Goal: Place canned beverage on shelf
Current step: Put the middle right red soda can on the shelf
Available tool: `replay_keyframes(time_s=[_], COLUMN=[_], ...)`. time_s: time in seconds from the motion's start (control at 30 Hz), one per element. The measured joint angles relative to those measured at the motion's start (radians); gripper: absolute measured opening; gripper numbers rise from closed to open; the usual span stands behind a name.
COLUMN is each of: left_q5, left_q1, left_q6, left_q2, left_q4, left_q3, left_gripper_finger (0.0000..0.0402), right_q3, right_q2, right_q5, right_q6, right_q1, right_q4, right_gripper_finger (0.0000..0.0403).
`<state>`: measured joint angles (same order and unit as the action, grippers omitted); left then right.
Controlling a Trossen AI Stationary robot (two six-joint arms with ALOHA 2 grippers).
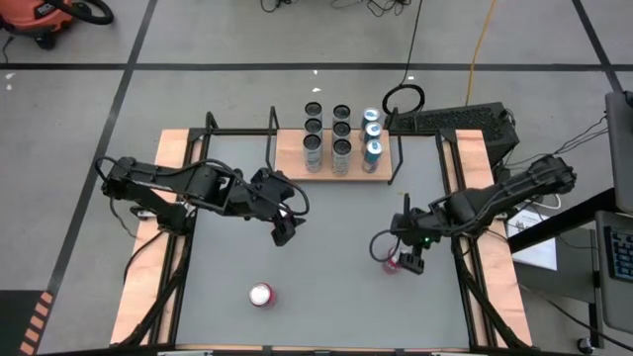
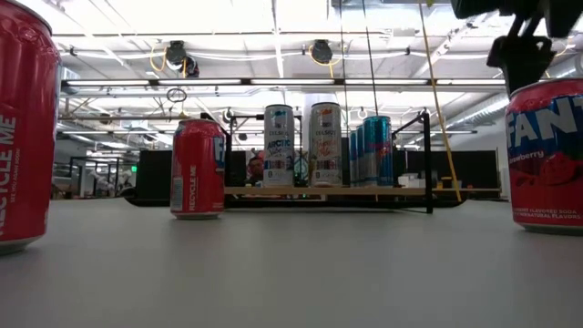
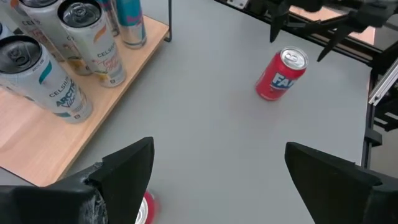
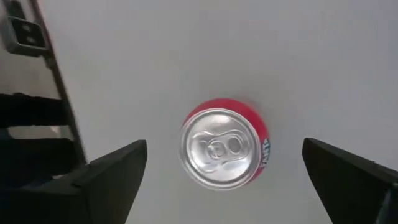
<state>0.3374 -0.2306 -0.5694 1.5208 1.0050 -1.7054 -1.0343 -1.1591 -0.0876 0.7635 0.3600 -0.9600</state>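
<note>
Right gripper [image 4: 224,171] hovers wide open above the red can [image 4: 225,148]: approach step. Next: descend, close on can, carry it to shelf [image 1: 293,158]. Left gripper [image 3: 211,177] waits, open.

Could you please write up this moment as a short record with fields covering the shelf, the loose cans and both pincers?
shelf: light-wood shelf at the table's far edge, holding nine upright cans in three rows
Fanta can: red Fanta can upright on the grey table, off the shelf
right pincer: right pincer open, directly above the Fanta can, not gripping it
second red can: second red can upright near the table's front edge
left pincer: left pincer open, empty, over the table's middle
</note>
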Motion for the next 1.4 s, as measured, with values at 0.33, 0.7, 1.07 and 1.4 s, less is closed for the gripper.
replay_keyframes(time_s=[0.33,0.7,1.07,1.4], left_q5=[-0.001,-0.012,-0.001,0.026], left_q1=[0.009,0.008,0.007,0.009], left_q6=[0.004,0.026,-0.024,-0.025], left_q2=[0.0,-0.002,-0.002,-0.002], left_q4=[0.001,0.037,0.044,0.044], left_q3=[0.0,0.026,0.027,0.027], left_gripper_finger=[0.0363,0.0363,0.0363,0.0363], right_q3=[0.115,0.203,0.192,0.191], right_q2=[-0.001,-0.054,-0.161,-0.125], right_q5=[0.015,0.039,0.037,-0.018], right_q6=[-0.046,-0.118,-0.112,-0.069], right_q1=[0.015,0.041,0.041,0.04], right_q4=[0.095,0.24,0.289,0.283], right_gripper_finger=[0.0394,0.0393,0.0338,0.0257])
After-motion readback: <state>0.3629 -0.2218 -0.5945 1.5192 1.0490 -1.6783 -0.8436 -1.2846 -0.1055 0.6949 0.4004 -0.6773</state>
